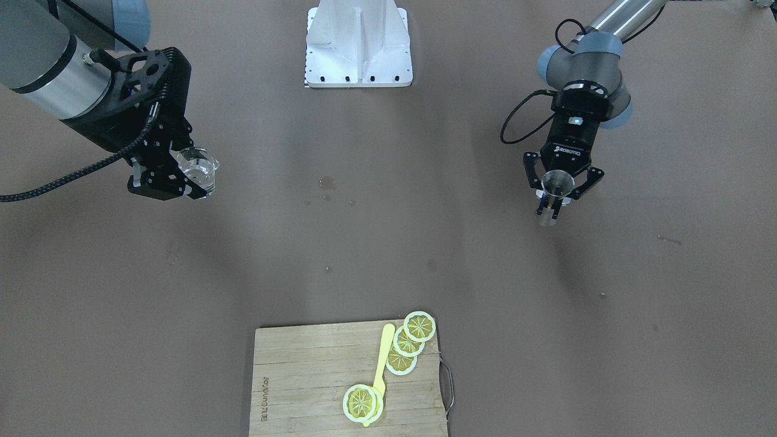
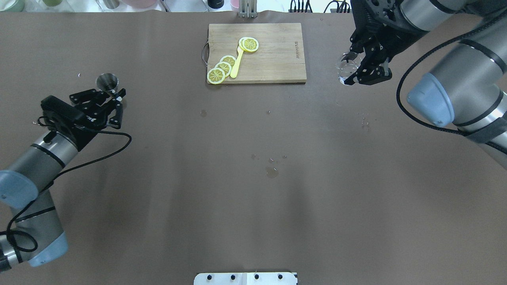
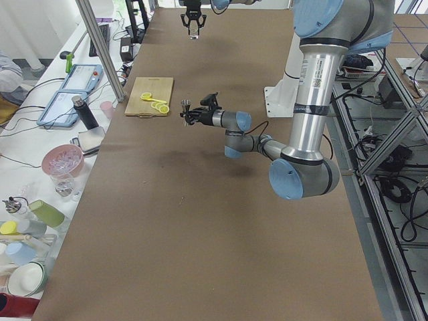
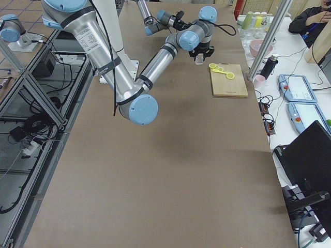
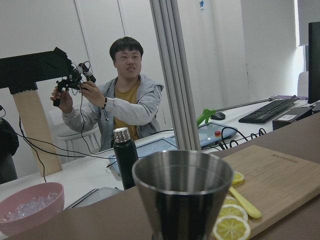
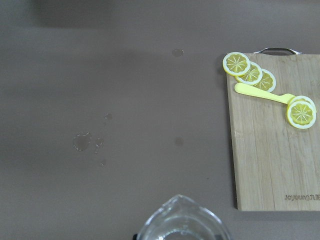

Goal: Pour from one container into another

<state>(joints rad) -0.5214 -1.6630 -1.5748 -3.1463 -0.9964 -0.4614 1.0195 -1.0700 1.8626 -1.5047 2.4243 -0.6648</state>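
The small clear glass cup (image 1: 198, 167) hangs above the table with my right gripper (image 1: 189, 177) shut on it. In the overhead view the glass cup (image 2: 347, 65) and right gripper (image 2: 356, 72) are at the far right, beside the board. Its pouring lip shows at the bottom of the right wrist view (image 6: 183, 223). The steel jigger (image 1: 553, 195) is held upright above the table at my left. My left gripper (image 1: 555, 205) is shut on the jigger. The jigger (image 5: 182, 197) shows at the bottom middle of the left wrist view. From overhead the jigger (image 2: 107, 82) is just past the left gripper (image 2: 109, 95).
A wooden cutting board (image 2: 277, 59) with lemon slices (image 2: 222, 69) and a yellow utensil (image 2: 237, 63) lies at the far middle. Water drops (image 2: 271, 171) dot the table's middle. The white robot base (image 1: 358, 45) is on my side. A person (image 5: 125, 107) sits beyond the table edge.
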